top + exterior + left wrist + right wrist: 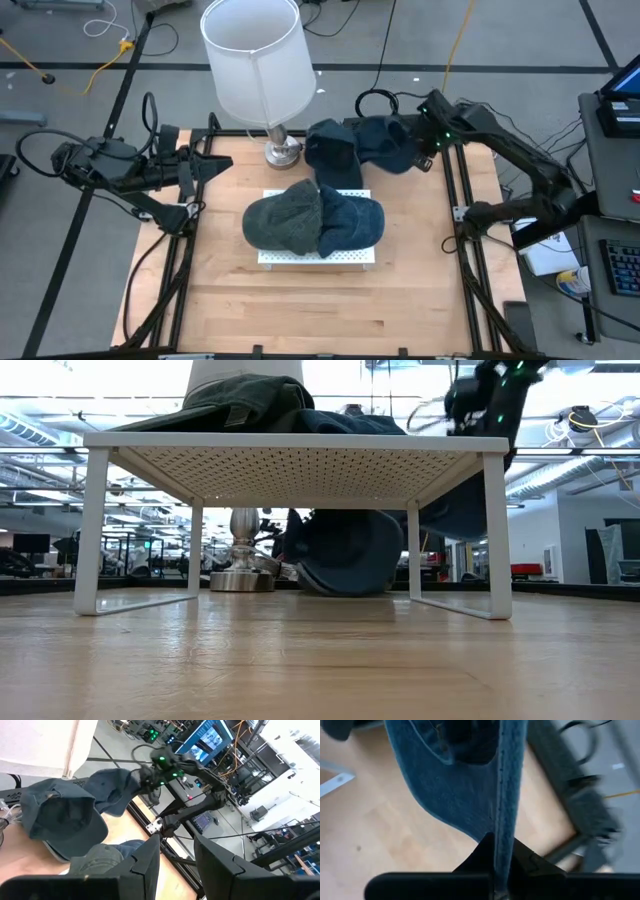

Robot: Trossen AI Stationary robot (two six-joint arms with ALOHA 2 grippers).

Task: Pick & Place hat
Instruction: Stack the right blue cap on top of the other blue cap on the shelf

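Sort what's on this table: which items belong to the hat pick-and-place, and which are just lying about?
Part of the job:
- blue hat, pinched by the right gripper
- green hat and second blue hat on the white rack

Lying about:
- lamp
- left gripper, waiting at the left edge

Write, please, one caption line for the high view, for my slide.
Right gripper shut on a blue cap beside the lamp; two hats on the white rack.

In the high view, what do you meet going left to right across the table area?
left gripper → lamp → grey-green hat on the white rack → dark blue hat beside it on the rack → blue cap pinched by the right gripper.
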